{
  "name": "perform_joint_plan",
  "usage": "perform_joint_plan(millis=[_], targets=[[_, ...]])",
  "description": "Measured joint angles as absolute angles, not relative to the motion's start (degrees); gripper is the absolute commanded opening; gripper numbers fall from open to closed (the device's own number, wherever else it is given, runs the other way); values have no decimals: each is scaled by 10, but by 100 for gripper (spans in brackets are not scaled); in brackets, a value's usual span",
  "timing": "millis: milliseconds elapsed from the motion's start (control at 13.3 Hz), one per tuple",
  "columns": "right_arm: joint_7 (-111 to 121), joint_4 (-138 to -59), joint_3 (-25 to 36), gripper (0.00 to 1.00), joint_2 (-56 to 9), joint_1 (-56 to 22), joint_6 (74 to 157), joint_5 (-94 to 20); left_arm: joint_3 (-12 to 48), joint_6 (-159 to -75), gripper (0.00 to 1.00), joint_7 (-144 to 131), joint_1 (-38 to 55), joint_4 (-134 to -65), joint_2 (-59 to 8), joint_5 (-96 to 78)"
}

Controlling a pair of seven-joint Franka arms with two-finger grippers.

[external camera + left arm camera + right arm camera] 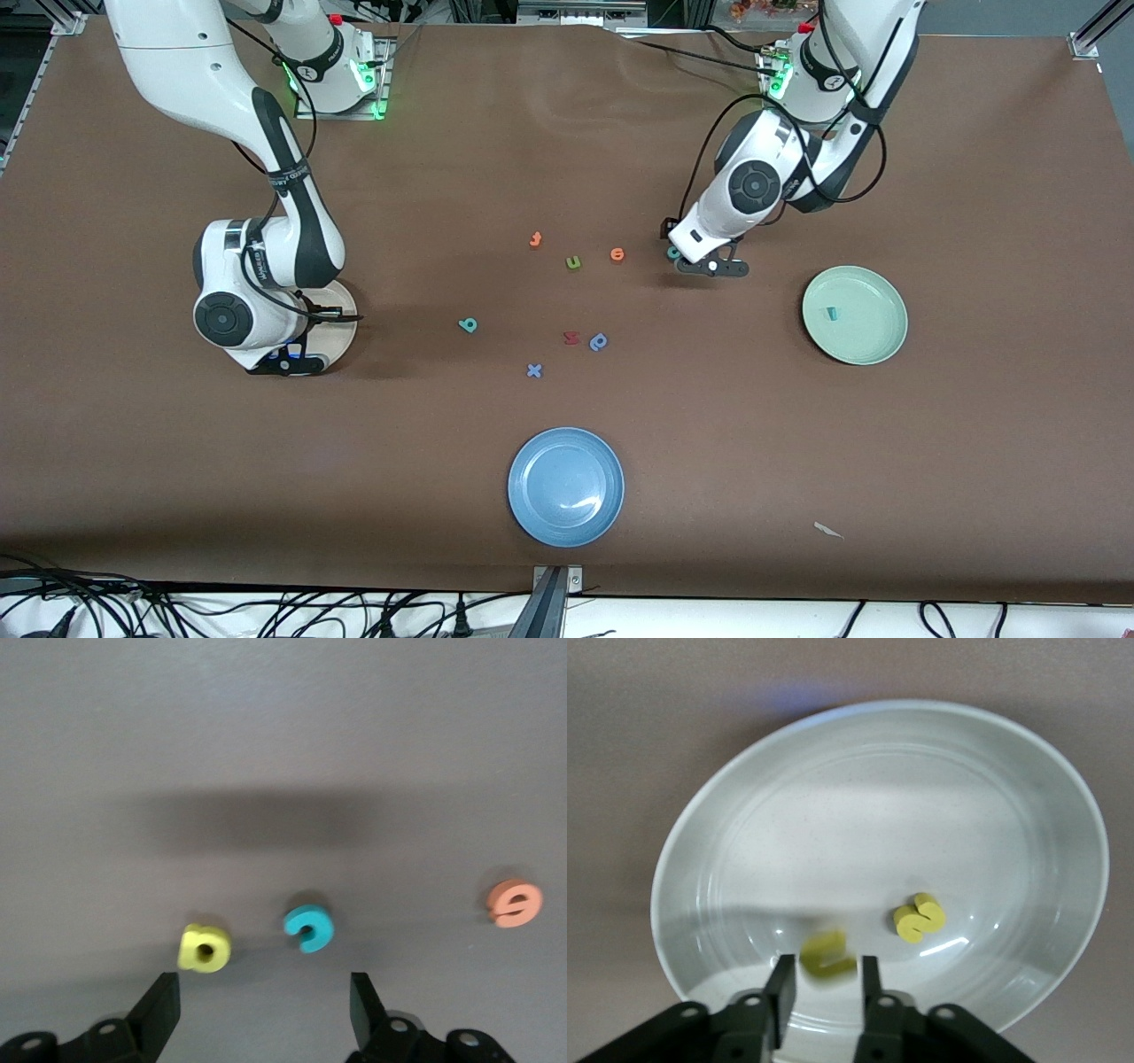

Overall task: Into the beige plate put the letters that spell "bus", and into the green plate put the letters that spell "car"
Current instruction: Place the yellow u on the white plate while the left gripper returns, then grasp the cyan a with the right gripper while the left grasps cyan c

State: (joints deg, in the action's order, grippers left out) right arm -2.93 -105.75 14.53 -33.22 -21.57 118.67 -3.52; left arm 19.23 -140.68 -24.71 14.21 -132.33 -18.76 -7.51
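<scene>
My right gripper (pixel 824 979) hangs low over the beige plate (pixel 1010 797), its fingers slightly apart. A blurred yellow "u" (pixel 827 957) sits loose between them, touching neither. A yellow "s" (pixel 919 918) lies in the plate. In the front view only the beige plate's rim (pixel 344 326) shows past the right gripper (pixel 288 363). My left gripper (pixel 261 1001) is open just above the table, close to a yellow "a" (pixel 205 948) and a teal "c" (pixel 309 927); in the front view the left gripper (pixel 713 268) hides the "a". A teal "r" (pixel 831 312) lies in the green plate (pixel 877 346). The teal "b" (pixel 468 325) lies mid-table.
Loose letters lie mid-table: an orange "t" (pixel 535 238), a green "u" (pixel 573 262), an orange round letter (pixel 617 255), a red letter (pixel 571 338), a blue "p" (pixel 599 341) and a blue "x" (pixel 533 370). A blue plate (pixel 565 486) sits nearest the front camera.
</scene>
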Motion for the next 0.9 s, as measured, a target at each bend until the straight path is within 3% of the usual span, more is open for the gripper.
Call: perform_joint_plan(millis=[526, 902], targets=[[-125, -979, 136, 99, -305, -273, 1148, -38, 194, -1485, 74, -250, 162, -1323, -217, -75], [-250, -950, 133, 98, -315, -366, 1165, -96, 194, -1489, 74, -248, 169, -1323, -224, -65]])
